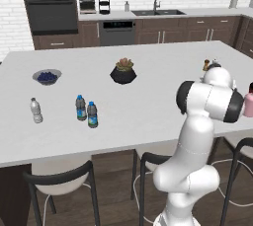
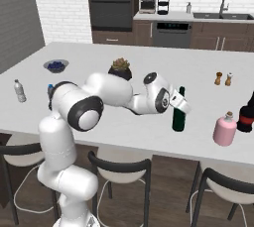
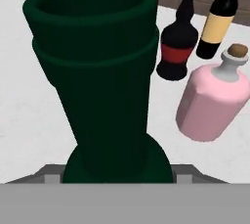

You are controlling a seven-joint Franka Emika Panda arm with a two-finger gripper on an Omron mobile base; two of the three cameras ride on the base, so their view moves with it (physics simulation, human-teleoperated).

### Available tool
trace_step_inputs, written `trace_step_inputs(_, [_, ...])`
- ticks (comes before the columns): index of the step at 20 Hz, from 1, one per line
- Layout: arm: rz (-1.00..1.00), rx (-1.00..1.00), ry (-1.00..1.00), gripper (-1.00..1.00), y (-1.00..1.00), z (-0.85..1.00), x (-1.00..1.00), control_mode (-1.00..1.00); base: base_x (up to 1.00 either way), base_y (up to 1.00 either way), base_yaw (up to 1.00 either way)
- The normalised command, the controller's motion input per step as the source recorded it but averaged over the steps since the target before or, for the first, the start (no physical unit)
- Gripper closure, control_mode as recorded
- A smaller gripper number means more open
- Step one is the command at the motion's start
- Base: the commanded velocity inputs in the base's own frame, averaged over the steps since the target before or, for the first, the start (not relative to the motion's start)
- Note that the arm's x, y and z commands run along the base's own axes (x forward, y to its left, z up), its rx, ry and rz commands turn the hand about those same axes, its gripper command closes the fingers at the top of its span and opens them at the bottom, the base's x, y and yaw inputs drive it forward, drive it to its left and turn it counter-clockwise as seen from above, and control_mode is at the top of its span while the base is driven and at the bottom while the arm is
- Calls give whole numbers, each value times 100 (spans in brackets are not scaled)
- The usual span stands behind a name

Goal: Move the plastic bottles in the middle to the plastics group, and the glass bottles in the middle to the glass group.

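The tall, slim dark-green glass wine bottle (image 2: pixel 179 114) stood upright on the white island counter (image 2: pixel 149 72), near its front edge. The arm's two-finger gripper (image 2: pixel 181 103) sat at the bottle's neck, and in the hand view the green neck (image 3: pixel 97 71) rose directly between the finger tips. Whether the fingers were pressing on the glass or only flanking it could not be told.

Just to the right of the green bottle stood the squat pale-pink bottle with a narrow neck and cork stopper (image 2: pixel 224 129), apart from it. Beyond the pink one, at the counter's right end, stood a dark bottle with a red band (image 2: pixel 245 117); the hand view also showed a dark bottle with a yellowish label (image 3: pixel 217 27) beside it.

Further back on the counter were two small orange shakers (image 2: pixel 223 79) and a black faceted pot holding a plant (image 1: pixel 123 72).

Well to the left, two small clear water bottles with blue labels (image 1: pixel 86 110) stood side by side, nearly touching. A paler clear bottle with a greyish-white label (image 1: pixel 35 110) stood apart, further left, and a bowl of dark blue berries (image 1: pixel 47 76) lay behind it.
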Motion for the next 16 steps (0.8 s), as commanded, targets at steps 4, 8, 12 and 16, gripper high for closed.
trace_step_inputs(4, [-25,-1,0,100,-47,0,17,-100,0,0,0])
trace_step_inputs(8, [-16,-1,0,100,-42,0,27,-100,0,0,0])
trace_step_inputs(12, [-8,0,0,100,-48,0,26,-100,0,0,0])
trace_step_inputs(16, [-5,0,0,100,-52,1,21,-100,0,0,0])
